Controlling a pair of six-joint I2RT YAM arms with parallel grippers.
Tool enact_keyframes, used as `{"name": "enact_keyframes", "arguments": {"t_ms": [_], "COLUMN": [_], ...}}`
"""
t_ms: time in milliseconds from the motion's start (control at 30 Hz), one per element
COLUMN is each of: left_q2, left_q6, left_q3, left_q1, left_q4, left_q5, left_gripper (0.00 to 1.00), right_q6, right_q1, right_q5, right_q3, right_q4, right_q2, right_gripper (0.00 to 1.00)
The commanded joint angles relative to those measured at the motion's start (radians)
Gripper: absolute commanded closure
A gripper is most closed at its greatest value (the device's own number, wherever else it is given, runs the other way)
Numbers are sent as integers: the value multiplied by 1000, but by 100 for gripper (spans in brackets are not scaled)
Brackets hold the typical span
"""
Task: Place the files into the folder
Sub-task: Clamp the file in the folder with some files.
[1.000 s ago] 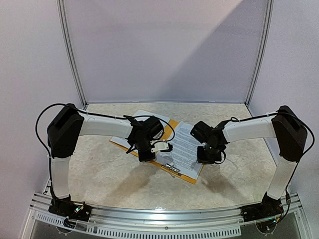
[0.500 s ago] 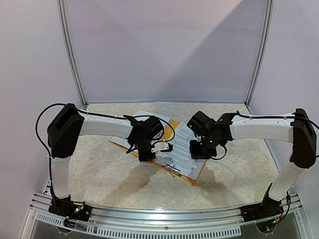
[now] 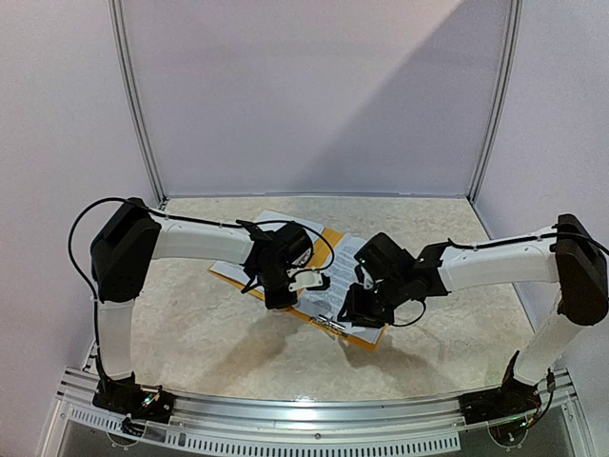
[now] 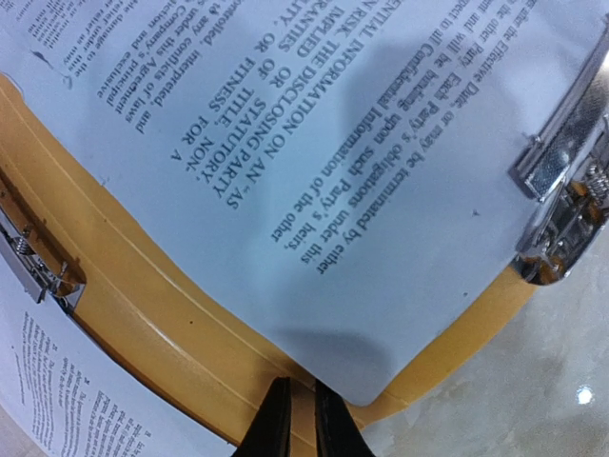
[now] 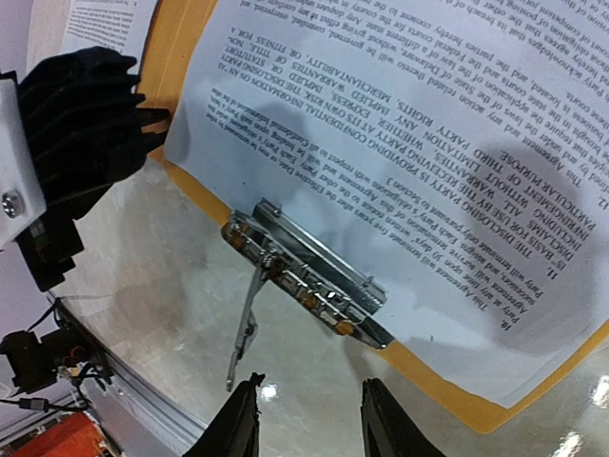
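Nearest, the right gripper (image 5: 311, 383) has swung in over one metal clip (image 5: 309, 271), its jaws now part open. The left gripper (image 4: 297, 424) pinches the single folder (image 4: 143, 314) at its edge with narrow jaws. Two files (image 5: 409, 124) lie on it.

The top file sheet (image 4: 381, 143) carries black print, upside down to both wrist cameras, where "THE DISCLOSING PARTY ON AN "AS", "IMPLIED OR STATUTORY", "FITNESS FOR A", "WARRANTIES", "MERCHANTABILITY" and "PARTICULAR PURPOSE" can be read, with the clause numbers "11." and "12.".
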Motion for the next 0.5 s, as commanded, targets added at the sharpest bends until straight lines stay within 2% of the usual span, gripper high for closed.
{"name": "enact_keyframes", "arguments": {"t_ms": [0,467], "left_q2": [71,74], "left_q6": [6,7], "left_q3": [-24,-21], "left_q1": [-12,-12], "left_q4": [-70,-71], "left_q5": [66,70], "left_gripper": [87,87], "right_q6": [92,128], "right_q1": [13,18], "right_q5": [-53,-44], "right_q3": [-2,-12], "right_q4": [149,151], "right_q2": [-18,22], "right_gripper": [64,85]}}
